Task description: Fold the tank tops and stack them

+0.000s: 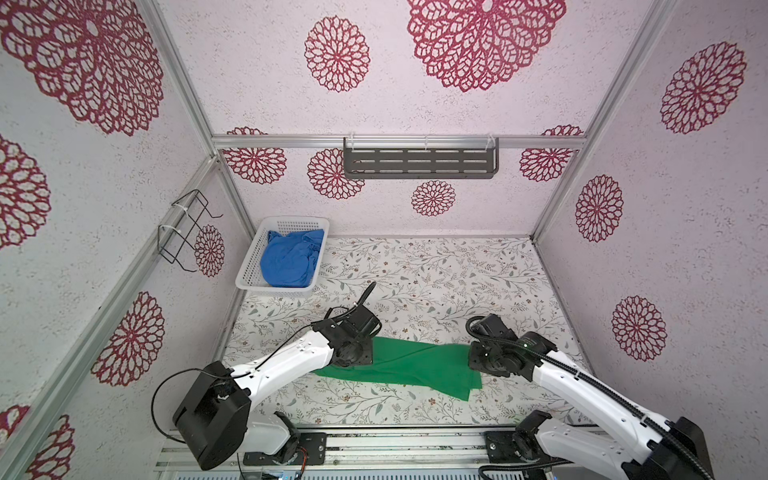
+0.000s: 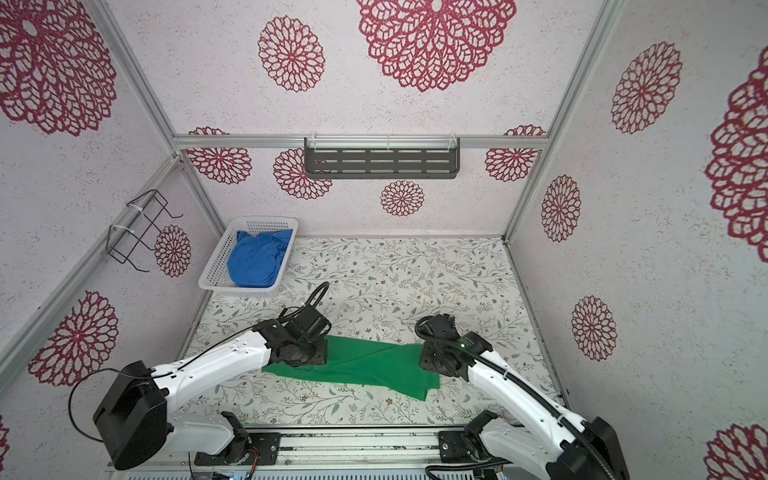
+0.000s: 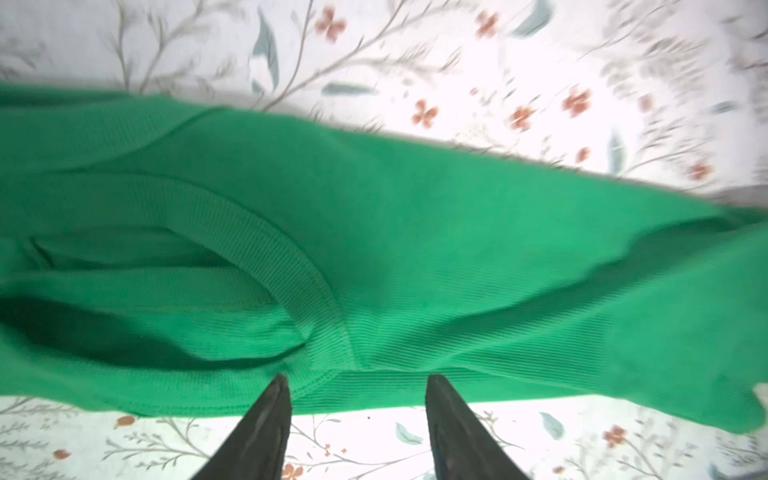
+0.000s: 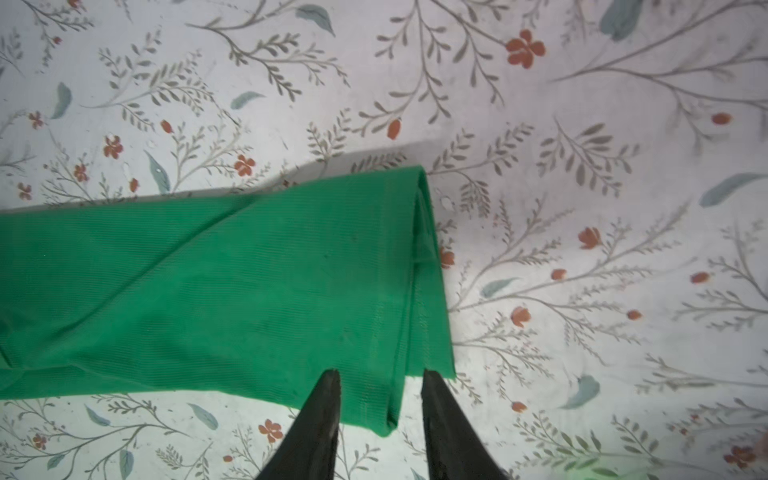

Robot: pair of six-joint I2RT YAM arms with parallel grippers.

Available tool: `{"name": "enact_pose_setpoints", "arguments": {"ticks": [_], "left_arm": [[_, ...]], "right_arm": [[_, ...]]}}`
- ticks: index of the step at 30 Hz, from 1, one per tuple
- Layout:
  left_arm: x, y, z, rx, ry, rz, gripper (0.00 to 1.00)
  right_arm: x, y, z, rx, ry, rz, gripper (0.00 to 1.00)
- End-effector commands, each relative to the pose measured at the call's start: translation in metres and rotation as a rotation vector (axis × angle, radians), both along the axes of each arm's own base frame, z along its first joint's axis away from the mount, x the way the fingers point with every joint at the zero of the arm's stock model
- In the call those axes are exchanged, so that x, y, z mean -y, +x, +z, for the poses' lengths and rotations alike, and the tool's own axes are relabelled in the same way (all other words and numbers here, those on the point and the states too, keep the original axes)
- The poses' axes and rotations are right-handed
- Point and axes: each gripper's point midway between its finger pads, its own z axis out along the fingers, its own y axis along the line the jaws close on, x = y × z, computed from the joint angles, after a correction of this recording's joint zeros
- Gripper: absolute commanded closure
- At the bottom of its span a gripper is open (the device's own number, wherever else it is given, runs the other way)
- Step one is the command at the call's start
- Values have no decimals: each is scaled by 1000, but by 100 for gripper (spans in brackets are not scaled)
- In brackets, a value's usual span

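The green tank top (image 1: 409, 365) (image 2: 365, 361) lies near the table's front edge, folded into a long strip between my two arms. My left gripper (image 3: 358, 380) is open just above the strip's end with the ribbed neck and armhole bands (image 3: 299, 274), and nothing is between its fingers. My right gripper (image 4: 381, 374) is open over the opposite end. Nothing is between its fingertips. The blue tank top (image 1: 291, 259) (image 2: 255, 259) sits crumpled in the basket at the back left.
The white perforated basket (image 1: 248, 282) (image 2: 212, 282) stands against the left wall at the back. A grey slotted shelf (image 1: 419, 164) hangs on the back wall and a black wire rack (image 1: 187, 232) on the left wall. A metal rail (image 1: 395, 444) runs along the front.
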Motion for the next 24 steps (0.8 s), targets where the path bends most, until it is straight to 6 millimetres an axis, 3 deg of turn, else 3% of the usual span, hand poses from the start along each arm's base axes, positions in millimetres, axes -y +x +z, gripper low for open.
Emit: {"name": "enact_pose_setpoints", "arguments": {"ticks": [1,10,16,24], "left_arm": [[-6,6,0,-5,27,11,44],[-11,19,-38,-32,9,76,48],[-11,19,-49,-52,21,77,48],[-14,18,-60,-68,29,87,49]], "right_arm": [[-5,11,-3,14,-18,19,67],[14,-1,-33,-36,65,-53,70],[3,4,-41,-36,133,-23,70],[5,13,-53,-52,114,-6,70]]}}
